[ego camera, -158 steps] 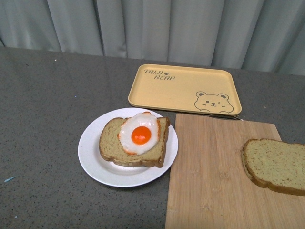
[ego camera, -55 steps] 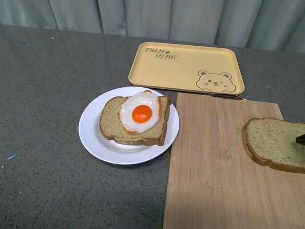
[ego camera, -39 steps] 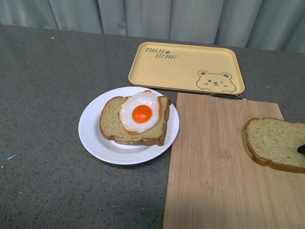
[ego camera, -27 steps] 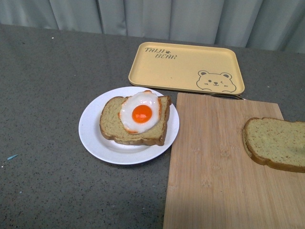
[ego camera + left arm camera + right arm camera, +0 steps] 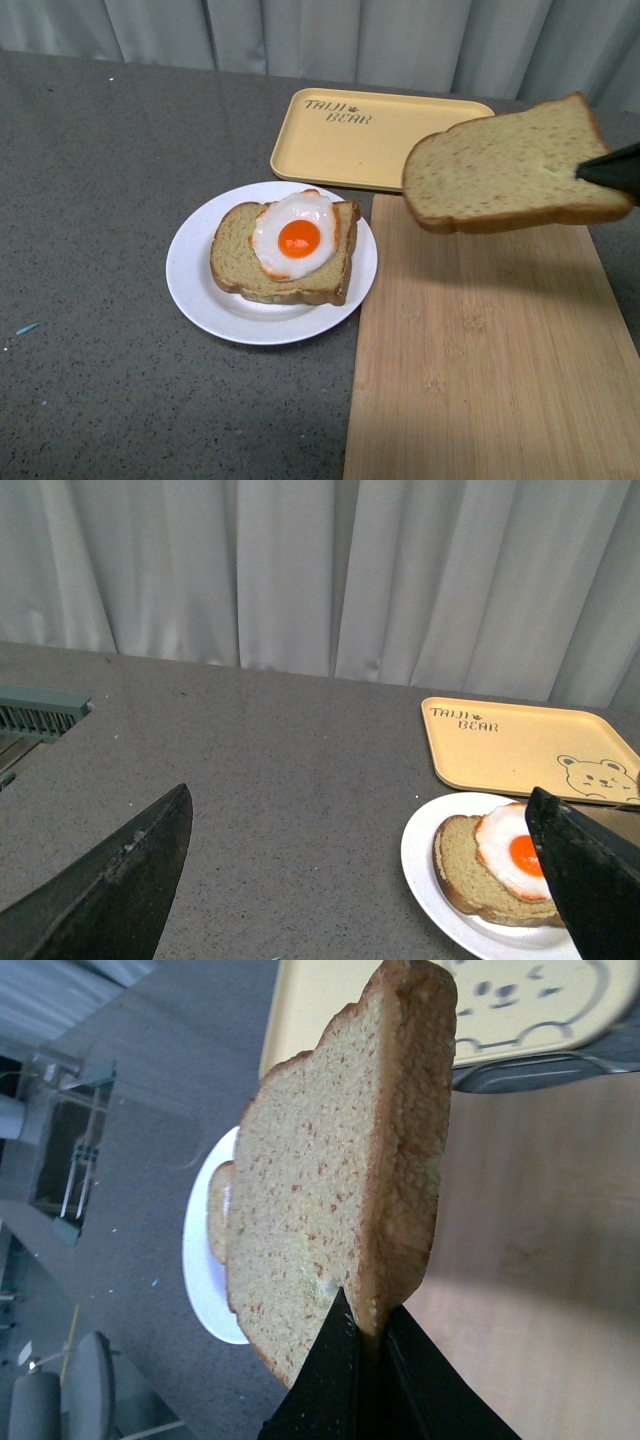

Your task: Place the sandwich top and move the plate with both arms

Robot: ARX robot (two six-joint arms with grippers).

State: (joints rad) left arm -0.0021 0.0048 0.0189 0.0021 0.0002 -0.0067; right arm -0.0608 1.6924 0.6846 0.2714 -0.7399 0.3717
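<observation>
place: staged lab tabletop | evidence: grey counter [image 5: 100, 200], pale curtain backdrop [image 5: 300, 40]

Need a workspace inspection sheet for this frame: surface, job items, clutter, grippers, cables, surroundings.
Surface: grey speckled table, with a wooden cutting board on its right side.
Job's things: sandwich top held in the air above the board; plate holds an egg-topped slice.
Clutter: yellow tray behind the plate; small blue scrap far left.
Grippers: right gripper shut on the sandwich top's edge; left gripper open, empty.
Cables: nothing seen.
Surroundings: grey curtain behind the table.
</observation>
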